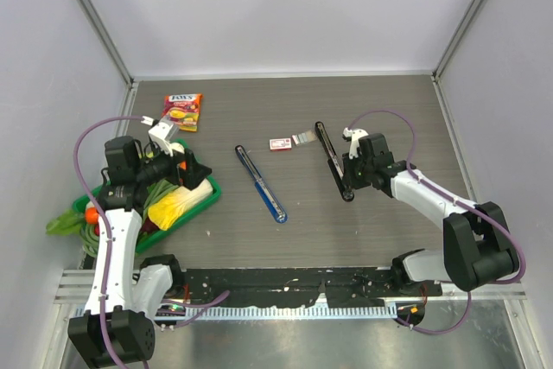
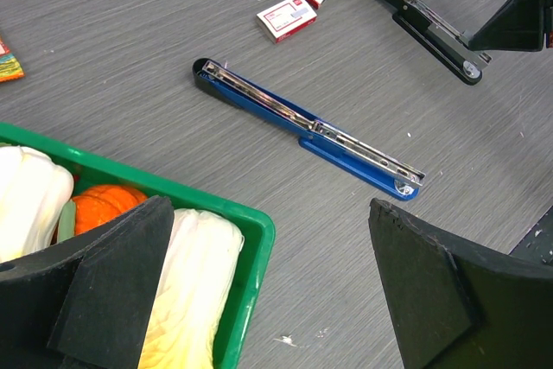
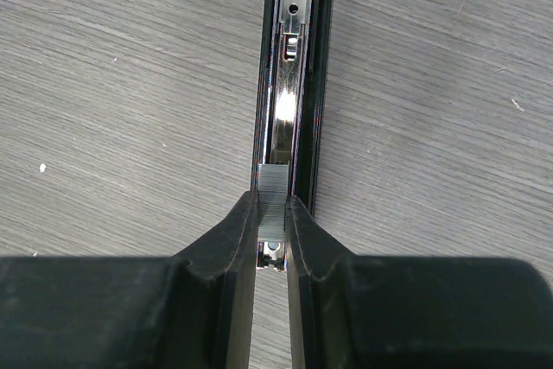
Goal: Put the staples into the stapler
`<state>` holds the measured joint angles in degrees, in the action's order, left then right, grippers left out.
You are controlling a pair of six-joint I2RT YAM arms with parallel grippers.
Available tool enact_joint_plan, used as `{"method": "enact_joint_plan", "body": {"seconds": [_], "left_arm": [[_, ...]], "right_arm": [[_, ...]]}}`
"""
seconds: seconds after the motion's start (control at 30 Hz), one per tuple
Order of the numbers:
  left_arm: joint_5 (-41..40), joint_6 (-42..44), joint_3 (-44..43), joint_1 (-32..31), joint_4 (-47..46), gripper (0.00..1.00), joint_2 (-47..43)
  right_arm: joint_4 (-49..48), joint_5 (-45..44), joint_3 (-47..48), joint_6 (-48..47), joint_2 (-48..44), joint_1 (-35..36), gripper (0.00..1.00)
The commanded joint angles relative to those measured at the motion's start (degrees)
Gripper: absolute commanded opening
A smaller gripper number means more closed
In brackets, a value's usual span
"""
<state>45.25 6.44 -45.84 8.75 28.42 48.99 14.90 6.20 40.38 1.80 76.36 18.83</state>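
Black fingers (image 3: 226, 252) of the right gripper (image 3: 273, 212) fill the bottom of the wrist view, pressed together on the staples (image 3: 273, 189). It's a short silvery strip with a fine ribbed face, and its lower part shows between the pads. The strip sits in line over the chrome rail of the black stapler (image 3: 285, 101); can't tell if it touches the rail floor. Glossy black shell, mirror-bright channel, small hole near the top. No readable marking, and the far end is cut off by the top edge.

Overhead, that stapler (image 1: 333, 160) lies opened flat on a diagonal, right of centre, with the right gripper (image 1: 347, 170) at its lower end.

Red-and-white box (image 1: 279, 143) sits near the stapler's upper end, print too small to read. A grey strip (image 1: 304, 137) lies between box and stapler; can't make out what it is.

Blue stapler (image 1: 259, 183) is at centre, also opened flat, metal rail facing up.

Left gripper (image 2: 263, 213) is spread wide over the corner of the green plastic tray (image 2: 173, 192), lower left. Its fingers hide part of the contents: pale leafy cabbage (image 2: 199, 283) and something round and orange (image 2: 104, 205).

Yellow-red snack packet (image 1: 183, 111) is at upper left, lettering too blurred to read.

Grey wood-grain table (image 2: 130, 58).
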Motion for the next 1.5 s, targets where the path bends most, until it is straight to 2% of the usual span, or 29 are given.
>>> {"method": "enact_joint_plan", "body": {"seconds": [0.0,0.63,1.47], "left_arm": [[1.8,0.1,0.3,0.6,-2.7,1.0,-0.7],[1.9,0.1,0.4,0.7,-2.7,1.0,-0.7],[2.0,-0.1,0.2,0.7,-2.7,1.0,-0.6]], "right_arm": [[-1.2,0.8,-0.5,-0.7,-1.9,-0.6,0.19],[-1.1,3.8,-0.7,-0.8,-2.3,-2.7,0.22],[0.0,2.4,0.0,-0.8,-0.2,-2.8,0.22]]}}
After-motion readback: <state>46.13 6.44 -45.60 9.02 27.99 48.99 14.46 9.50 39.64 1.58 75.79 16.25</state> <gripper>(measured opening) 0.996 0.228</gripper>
